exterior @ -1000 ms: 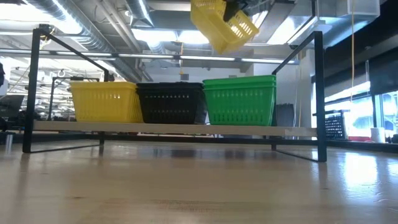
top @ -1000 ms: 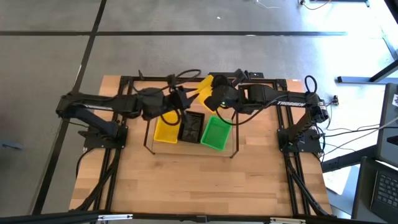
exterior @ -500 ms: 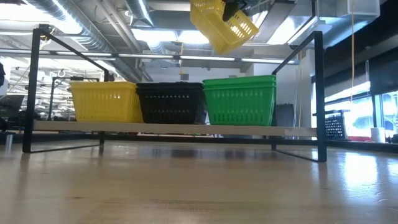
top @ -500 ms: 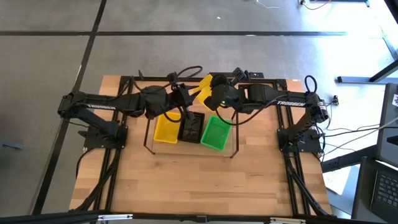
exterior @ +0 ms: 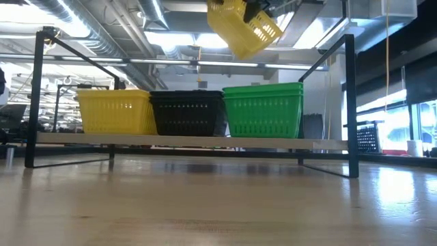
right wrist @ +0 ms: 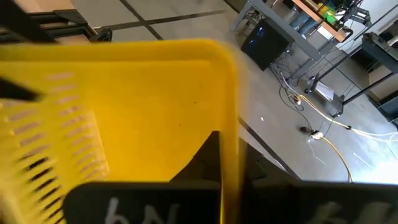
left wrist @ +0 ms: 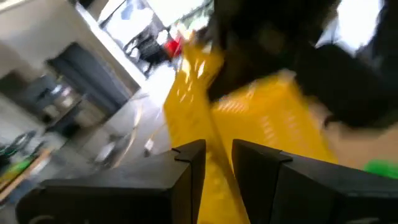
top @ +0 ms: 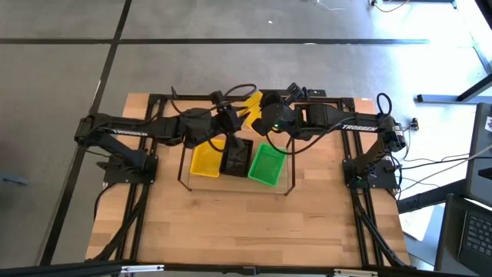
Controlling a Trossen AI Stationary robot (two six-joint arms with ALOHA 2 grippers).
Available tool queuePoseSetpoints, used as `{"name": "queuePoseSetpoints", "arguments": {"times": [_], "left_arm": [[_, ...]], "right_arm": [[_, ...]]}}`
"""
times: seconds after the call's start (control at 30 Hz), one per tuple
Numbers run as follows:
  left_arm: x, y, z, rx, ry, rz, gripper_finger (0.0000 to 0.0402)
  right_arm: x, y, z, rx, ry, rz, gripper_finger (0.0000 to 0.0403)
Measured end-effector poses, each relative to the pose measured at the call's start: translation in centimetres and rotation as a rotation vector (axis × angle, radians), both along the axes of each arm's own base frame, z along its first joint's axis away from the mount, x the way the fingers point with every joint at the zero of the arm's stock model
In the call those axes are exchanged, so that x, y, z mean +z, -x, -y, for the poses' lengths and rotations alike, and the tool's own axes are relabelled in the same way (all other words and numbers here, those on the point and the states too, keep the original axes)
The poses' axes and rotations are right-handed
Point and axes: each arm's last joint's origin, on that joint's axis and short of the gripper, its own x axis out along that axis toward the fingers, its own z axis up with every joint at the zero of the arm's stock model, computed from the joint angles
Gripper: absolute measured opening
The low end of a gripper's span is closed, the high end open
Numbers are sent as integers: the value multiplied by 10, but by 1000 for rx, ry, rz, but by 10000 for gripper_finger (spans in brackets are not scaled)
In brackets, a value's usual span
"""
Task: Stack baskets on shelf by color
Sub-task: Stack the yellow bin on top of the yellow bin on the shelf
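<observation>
A yellow basket [top: 250,106] [exterior: 240,27] hangs tilted in the air above the shelf's [exterior: 191,141] far side. My right gripper [top: 266,117] [exterior: 263,7] is shut on it. My left gripper [top: 229,115] [left wrist: 217,168] has reached the basket's left side, and a yellow wall runs between its nearly closed fingers. On the shelf board three baskets stand side by side on their bottoms: yellow basket [exterior: 115,111] on the left, black basket [exterior: 188,113] in the middle, green basket [exterior: 263,109] on the right. My left gripper has a wall [left wrist: 214,134] of the tilted yellow basket between its two fingers [left wrist: 189,165], coming at it from the table's left. The view is blurred, and whether both fingers press on the wall cannot be told. My right gripper pinches the basket's rim and wall [right wrist: 229,155], one finger inside and one outside, coming from the table's right. The basket is lifted clear and hangs tilted, one corner lowest [exterior: 237,49].
The shelf's black wire frames [exterior: 350,102] rise at both short ends, with thin bars across the top. Both arms meet above the shelf's far edge [top: 238,135]. Bare wooden tabletop [top: 231,223] lies in front of the shelf. Cables [top: 384,104] run by the right arm's base.
My left gripper has moved toward the table's right and far edge, up to the held yellow basket, until the basket's wall runs between its fingers. My right gripper and the basket have stayed almost where they were.
</observation>
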Motion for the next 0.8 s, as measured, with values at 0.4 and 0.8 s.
{"name": "queuePoseSetpoints", "arguments": {"times": [0.4, 0.8], "left_arm": [[-16, -12, -9, 125, -75, -113, 68], [-17, -12, -11, 183, -135, -164, 2]], "right_arm": [[-1, 0, 0, -4, 2, -2, 0], [-1, -1, 0, 23, -27, 2, 0]]}}
